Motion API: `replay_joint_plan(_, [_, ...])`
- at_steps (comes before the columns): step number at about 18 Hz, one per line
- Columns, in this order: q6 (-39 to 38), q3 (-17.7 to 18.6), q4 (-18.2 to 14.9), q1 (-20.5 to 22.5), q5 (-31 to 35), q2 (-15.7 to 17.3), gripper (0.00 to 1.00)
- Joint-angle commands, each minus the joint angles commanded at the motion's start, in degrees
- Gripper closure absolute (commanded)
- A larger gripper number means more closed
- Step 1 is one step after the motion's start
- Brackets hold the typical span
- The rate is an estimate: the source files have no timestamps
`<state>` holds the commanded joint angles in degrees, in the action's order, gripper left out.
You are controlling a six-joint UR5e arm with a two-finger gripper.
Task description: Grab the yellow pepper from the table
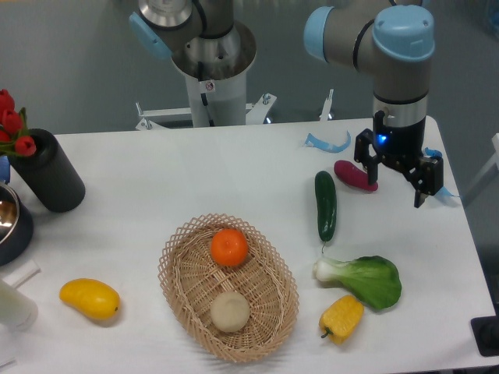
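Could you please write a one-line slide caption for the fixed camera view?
UR5e gripper, jaws open, hovers near the table's far right edge, well away from the yellow pepper lying beside the bok choy.

Grey arm (351, 35) (blue caps), black jaws

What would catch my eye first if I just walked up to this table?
Probably the big grey and blue robot arm at the far right, its gripper hanging above the white table near a purple vegetable. Next, the wicker basket at the centre front, holding an orange. The yellow pepper lies to the basket's right, beside a leafy green.
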<state>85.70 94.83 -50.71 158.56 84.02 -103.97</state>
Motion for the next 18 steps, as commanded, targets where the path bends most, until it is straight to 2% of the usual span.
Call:
replay_joint_plan(3, [-1.2,-0.2,1.5,-1.0,0.2,-1.0,0.00])
replay_joint_plan(6, [-6.8,-1.2,2.2,-2.2,0.2,-2.8,0.00])
replay_joint_plan(11, [-8.7,-3.4,4.1,-4.9,0.1,-7.3,0.00])
replay_joint_plan(15, [-10.6,-3.9,9.3,-5.9,0.3,-11.0,0.00])
replay_joint_plan(18, [-11.1,-4.9,9.8,-6.0,0.2,-12.5,0.00])
